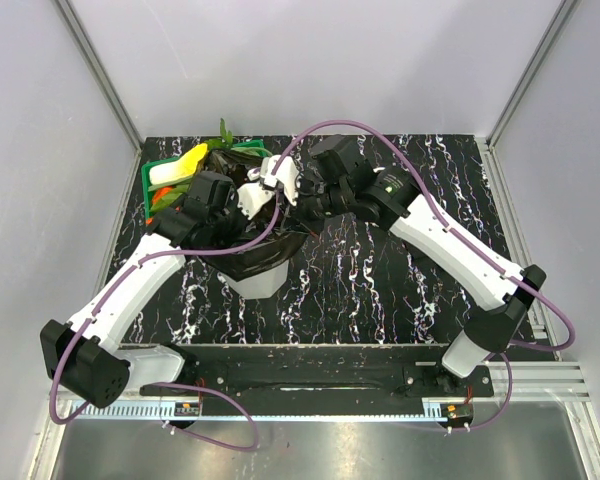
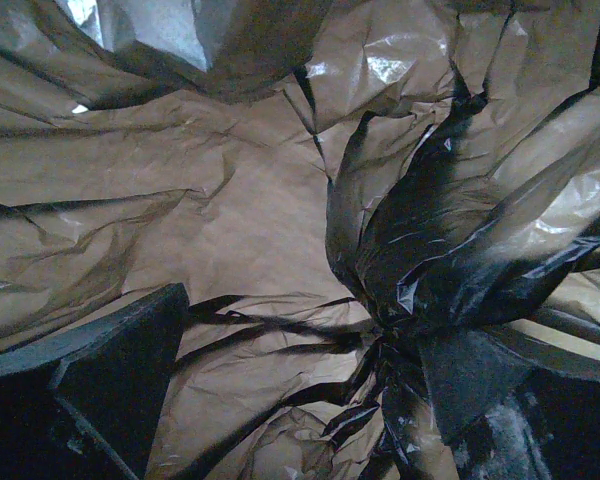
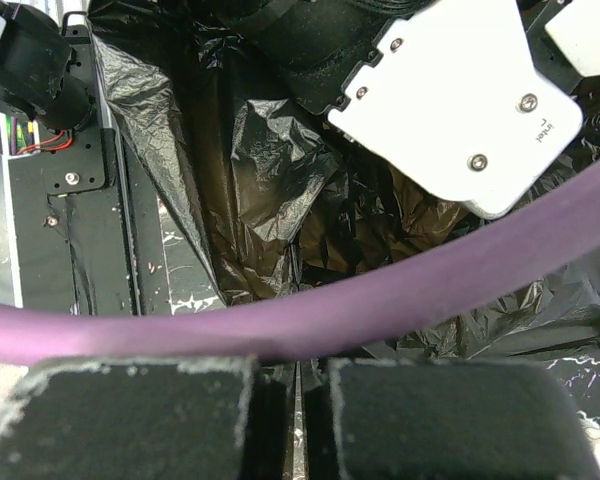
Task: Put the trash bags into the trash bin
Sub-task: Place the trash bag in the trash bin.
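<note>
Right fingers [image 3: 140, 420] together (left fingers [image 2: 95, 385] wide)

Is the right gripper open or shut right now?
Shut: the right gripper shows its pads pressed together in its wrist view, only a thin seam between. Whether it pinches the trash bag, cannot tell.

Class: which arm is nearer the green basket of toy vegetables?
Left. The left arm lies beside the green basket, at its right edge; the right arm reaches in from farther right, beyond the trash bin.
</note>
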